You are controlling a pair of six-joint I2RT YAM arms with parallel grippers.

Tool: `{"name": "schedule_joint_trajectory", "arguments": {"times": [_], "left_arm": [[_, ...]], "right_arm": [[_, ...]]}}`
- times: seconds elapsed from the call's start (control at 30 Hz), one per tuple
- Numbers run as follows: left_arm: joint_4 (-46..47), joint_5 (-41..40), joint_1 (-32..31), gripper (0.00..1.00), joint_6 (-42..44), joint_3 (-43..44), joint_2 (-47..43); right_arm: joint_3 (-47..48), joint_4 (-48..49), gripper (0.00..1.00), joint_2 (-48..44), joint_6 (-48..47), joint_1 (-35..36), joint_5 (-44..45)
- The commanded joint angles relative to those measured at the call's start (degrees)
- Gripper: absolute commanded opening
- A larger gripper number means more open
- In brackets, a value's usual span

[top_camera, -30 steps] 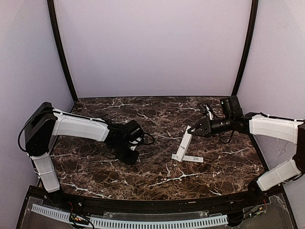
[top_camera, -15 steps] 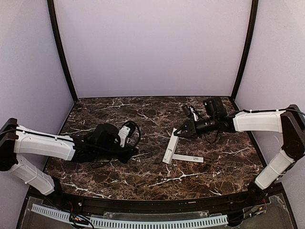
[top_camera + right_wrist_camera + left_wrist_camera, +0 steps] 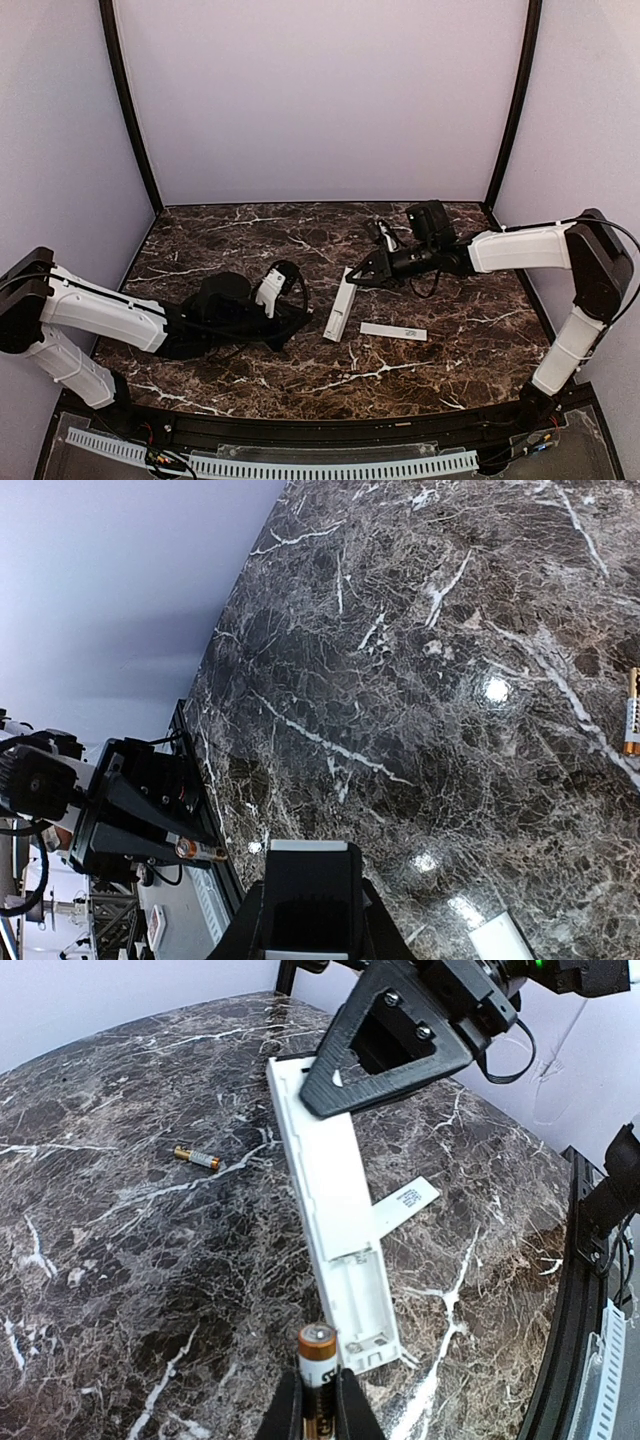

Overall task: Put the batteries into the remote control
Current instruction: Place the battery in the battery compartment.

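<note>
The white remote control (image 3: 326, 1165) is held tilted above the marble with its back up and its battery bay (image 3: 366, 1300) open at the near end. My right gripper (image 3: 358, 273) is shut on the remote's far end (image 3: 305, 905). My left gripper (image 3: 318, 1405) is shut on one of the batteries (image 3: 318, 1352), held upright just short of the open bay. In the top view the left gripper (image 3: 292, 325) sits just left of the remote (image 3: 339, 308). A second battery (image 3: 197, 1157) lies loose on the table left of the remote, also seen as a battery (image 3: 631, 725) at the right wrist view's edge.
The thin white cover strip (image 3: 393, 331) lies flat just right of the remote's near end and shows as a cover strip (image 3: 405, 1198) in the left wrist view. Purple walls close in the table (image 3: 440, 370) on three sides. A black rail (image 3: 300, 432) runs along the near edge.
The right gripper has carried the remote leftward toward the table's middle. The left arm has dropped low and reached right, bringing its battery up to the remote. The cover strip stayed put.
</note>
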Motion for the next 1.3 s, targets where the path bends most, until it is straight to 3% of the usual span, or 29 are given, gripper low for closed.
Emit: {"name": "schedule_joint_trajectory", "arguments": {"times": [0.0, 1.27], "left_arm": [[3.6, -0.7, -1.0, 0.00, 2.4, 0.3, 1.7], [10.1, 0.6, -1.8, 0.01, 3.8, 5.2, 11.5]], "right_arm": [[1.9, 2.9, 0.00, 0.7, 1.4, 1.0, -1.1], [2.6, 4.8, 0.00, 2.8, 4.5, 2.0, -1.9]]}}
